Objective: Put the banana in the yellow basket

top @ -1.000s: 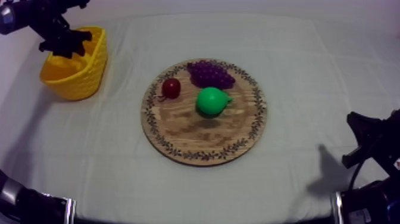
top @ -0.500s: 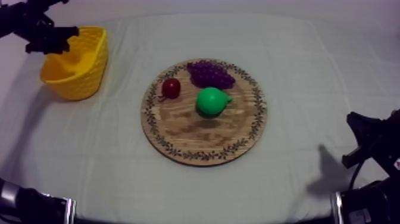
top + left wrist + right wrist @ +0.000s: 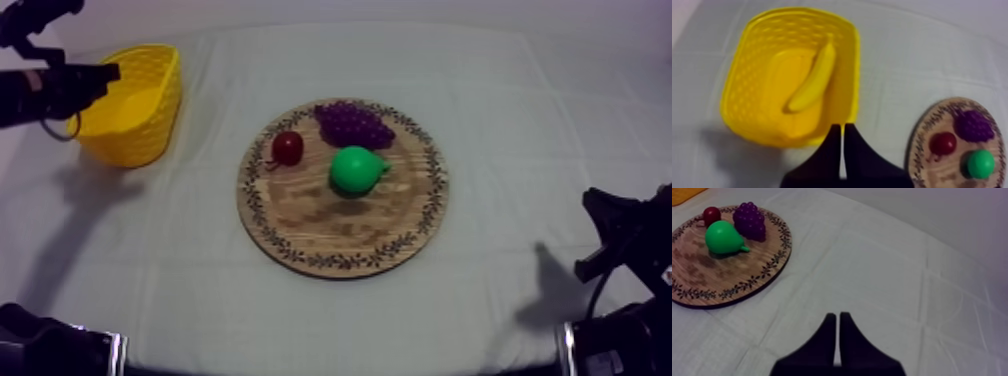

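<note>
While the left gripper [image 3: 98,76] hangs at the rim of the yellow basket [image 3: 150,135], on the side away from the board, its jaws are pressed together into a narrow wedge, pinching nothing. And the banana [image 3: 815,76] is in the basket, lying slantwise on its floor with one end up against the wall.

Moving across, the round wooden board [image 3: 340,235] sits mid-table on the grey-white cloth [image 3: 520,120], well apart from the basket. On it there are three fruits: the small red fruit [image 3: 288,147] toward the basket side, the bunch of grapes [image 3: 352,123] by the far rim, and the green pear [image 3: 355,170] near the middle, just in front of the grapes.

Over on the right, the right gripper [image 3: 837,317] sits low by the table's edge, well apart from the board, with its jaws lying together over bare cloth and holding nothing.
</note>
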